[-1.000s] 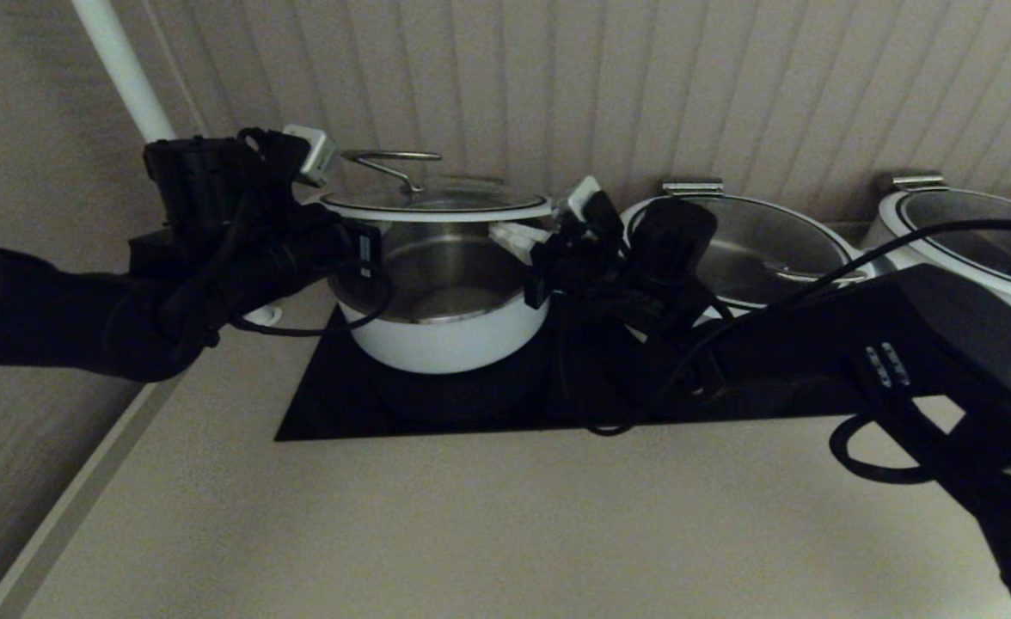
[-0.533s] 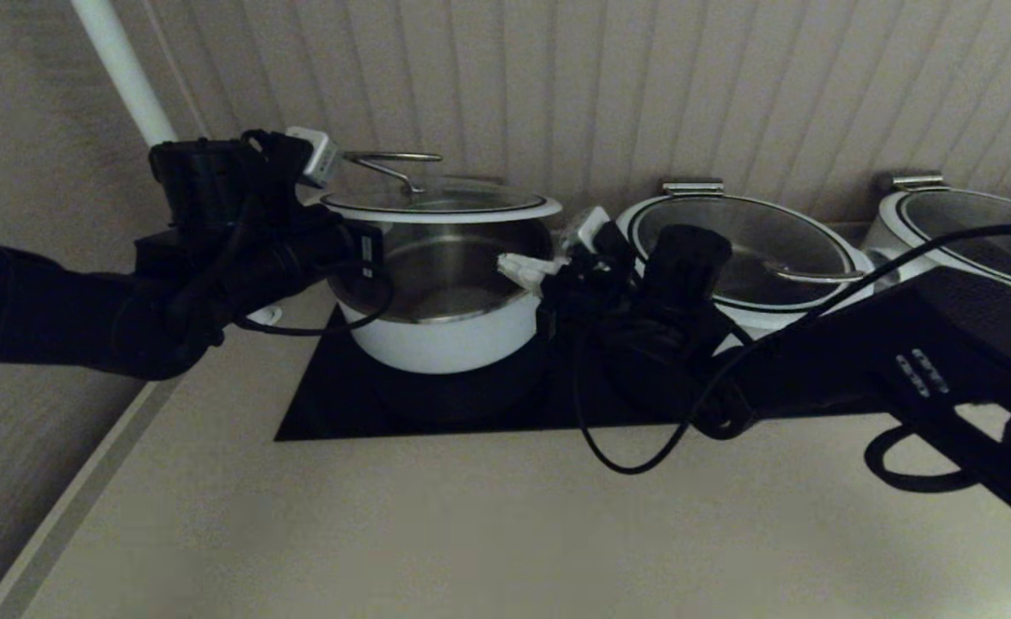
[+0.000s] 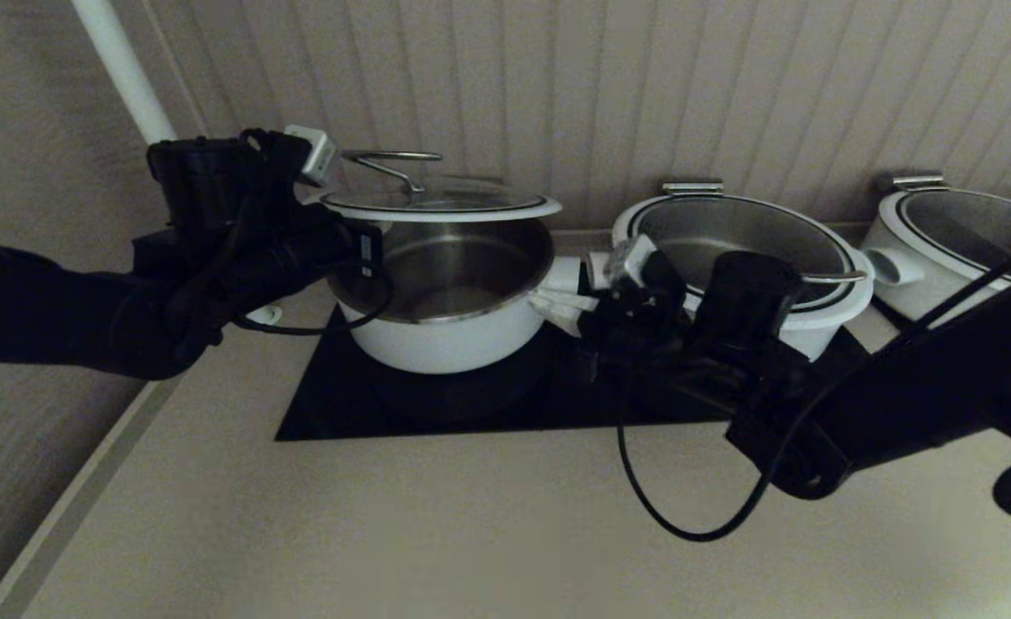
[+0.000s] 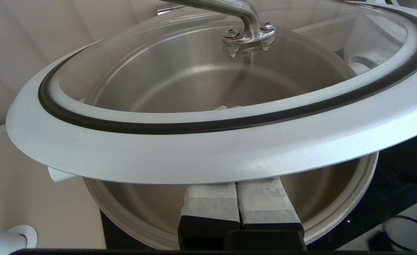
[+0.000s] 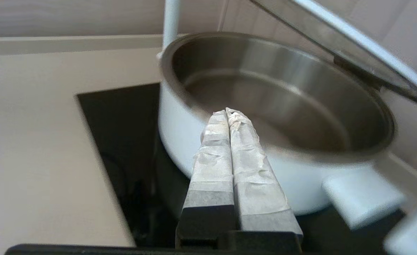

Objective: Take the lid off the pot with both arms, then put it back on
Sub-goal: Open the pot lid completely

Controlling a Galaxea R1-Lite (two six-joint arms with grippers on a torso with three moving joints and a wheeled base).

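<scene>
The lid point(image 3: 441, 206), clear glass with a white rim and wire handle, hangs a little above the pot point(image 3: 445, 340) on the black hob. My left gripper point(image 3: 327, 205) is at the lid's left edge. In the left wrist view its fingers point(image 4: 212, 198) are shut together under the lid's white rim point(image 4: 208, 156), which lies on top of them. My right gripper point(image 3: 561, 305) is shut and empty, low beside the pot's right stub handle point(image 3: 564, 275), clear of the lid. In the right wrist view its taped fingertips point(image 5: 227, 114) point at the pot's wall point(image 5: 180, 134).
Two wider white pots with lids point(image 3: 733, 245) point(image 3: 965, 232) stand to the right, close behind my right arm. The black hob point(image 3: 333, 404) lies on a beige counter. A white pole point(image 3: 123, 73) and panelled wall stand behind; the counter edge runs along the left.
My right gripper has drawn away from the lid's right edge, moving right and down to beside the pot's handle. The lid has stayed up on the left gripper.
</scene>
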